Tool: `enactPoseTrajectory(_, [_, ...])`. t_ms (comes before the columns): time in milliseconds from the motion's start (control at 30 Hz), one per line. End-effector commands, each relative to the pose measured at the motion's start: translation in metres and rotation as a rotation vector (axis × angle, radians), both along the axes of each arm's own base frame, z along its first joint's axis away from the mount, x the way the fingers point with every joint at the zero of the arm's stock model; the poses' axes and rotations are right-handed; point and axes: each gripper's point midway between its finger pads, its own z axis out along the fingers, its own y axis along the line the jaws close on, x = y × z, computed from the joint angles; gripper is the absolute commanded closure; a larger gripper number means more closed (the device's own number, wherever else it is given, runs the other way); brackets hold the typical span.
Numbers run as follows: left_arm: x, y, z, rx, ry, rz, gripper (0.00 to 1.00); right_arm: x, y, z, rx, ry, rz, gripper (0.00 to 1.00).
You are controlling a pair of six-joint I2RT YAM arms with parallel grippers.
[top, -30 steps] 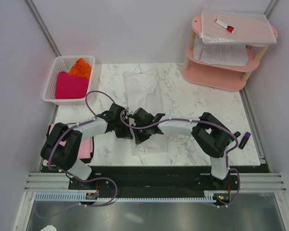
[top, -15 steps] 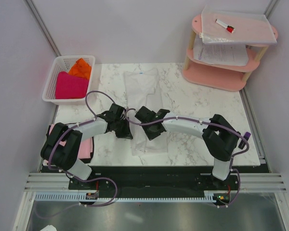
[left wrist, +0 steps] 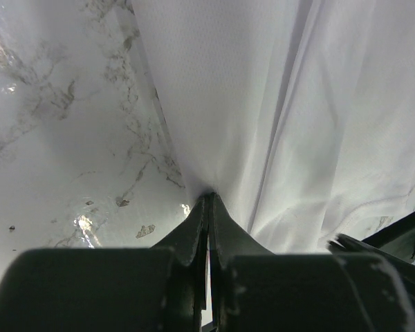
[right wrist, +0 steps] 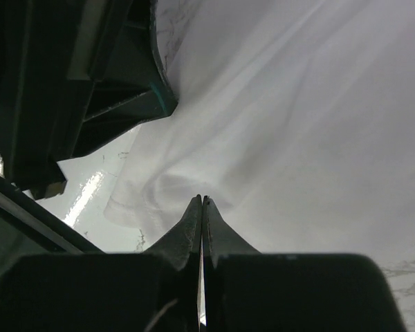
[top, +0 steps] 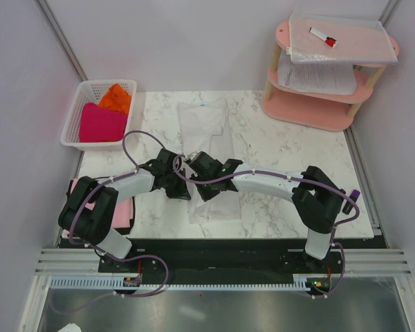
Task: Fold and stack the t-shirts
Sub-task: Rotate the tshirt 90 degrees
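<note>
White t-shirt [top: 206,124]: soft plain cloth, lying lengthwise down the middle of the frame in the top view as a long narrow strip, collar end toward the top, near end reaching toward the lower centre. It is resting on the surface [top: 277,152], a glossy white marble-patterned slab with grey veins. The cloth is showing long shallow creases and a fine knit texture in the wrist views.

Left tool [left wrist: 209,197]: dark tapered fingers pressing fully together, pinching the shirt's edge, the cloth rising to a small peak at the tips.

Right tool [right wrist: 202,199]: fingers likewise pressing together with no gap, tips empty above the same shirt. The two tools are sitting just beside each other at the strip's left edge, below the middle of the frame.

Magenta t-shirt [top: 100,122] and orange t-shirt [top: 116,97]: lying bunched in a white plastic lattice basket [top: 73,114], upper left.

Pale pink t-shirt [top: 122,209]: lying flat at lower left, partly under the left arm.

Shelf [top: 311,112]: pink, rounded, tiered, upper right, carrying white paper sheets [top: 318,76].
</note>
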Motion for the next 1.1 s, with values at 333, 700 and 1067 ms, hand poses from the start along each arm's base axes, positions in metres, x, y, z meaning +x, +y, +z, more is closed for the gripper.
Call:
enactPoseTrajectory(333, [-0.003,0.021,-0.021,0.098,0.018,0.052,0.98,-0.016,0.039,-0.004,0.049,0.027,0.11,1.0])
enactPoseTrajectory(700, [-0.003,0.021,-0.021,0.099,0.019,0.056,0.98,-0.036,0.055,-0.021,0.036,0.075,0.166,1.0])
enactPoseTrajectory(1067, [-0.003,0.021,-0.021,0.1,0.02,0.056,0.98,-0.05,0.059,-0.043,0.005,0.126,0.194,1.0])
